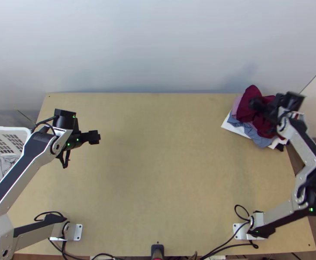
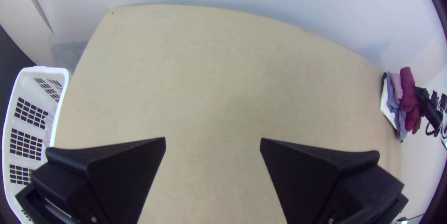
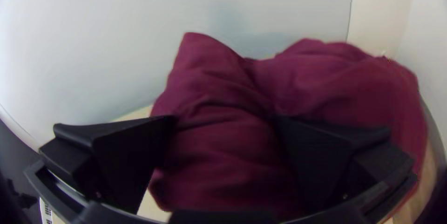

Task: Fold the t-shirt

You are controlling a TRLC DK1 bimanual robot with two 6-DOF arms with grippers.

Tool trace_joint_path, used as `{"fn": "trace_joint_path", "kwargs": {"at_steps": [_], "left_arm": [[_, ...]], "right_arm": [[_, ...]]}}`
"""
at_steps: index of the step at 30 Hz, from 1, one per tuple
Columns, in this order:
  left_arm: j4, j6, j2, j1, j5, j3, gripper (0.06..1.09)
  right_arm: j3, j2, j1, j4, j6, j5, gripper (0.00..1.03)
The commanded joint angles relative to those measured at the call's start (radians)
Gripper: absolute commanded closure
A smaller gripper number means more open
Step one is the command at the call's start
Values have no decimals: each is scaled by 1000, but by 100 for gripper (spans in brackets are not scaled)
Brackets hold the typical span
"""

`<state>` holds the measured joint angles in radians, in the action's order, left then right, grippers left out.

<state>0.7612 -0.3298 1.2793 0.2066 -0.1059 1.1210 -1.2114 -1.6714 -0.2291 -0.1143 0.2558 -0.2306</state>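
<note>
My left gripper is over the table, toward its left side, its fingers spread wide with nothing between them — only bare wood beyond. My right gripper is at the far right corner, right over the maroon cloth. Its fingers stand well apart too, with wrinkled cloth showing in the gap; whether they touch it, I cannot tell, but they aren't closed on it. The maroon cloth lies bunched, rising in two humps with a dip between, on top of a pile. I can't tell if this is the t-shirt. Around its near and left sides a blue-grey cloth and a pink cloth peek out, and a flat white thing sticks out below them. On my left, beside the table, there's a white basket — a grey cloth lies loosely in it.
</note>
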Motion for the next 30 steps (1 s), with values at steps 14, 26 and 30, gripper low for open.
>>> {"fn": "trace_joint_path", "kwargs": {"at_steps": [14,26,30], "left_arm": [[0,-51,-15,2,0,20,10],[-14,-66,-141,-10,-20,77,10],[1,-54,-187,-10,-21,71,10]], "right_arm": [[1,47,14,36,-56,28,4],[-238,302,112,-228,-101,40,4],[-148,392,197,-282,-99,42,4]]}}
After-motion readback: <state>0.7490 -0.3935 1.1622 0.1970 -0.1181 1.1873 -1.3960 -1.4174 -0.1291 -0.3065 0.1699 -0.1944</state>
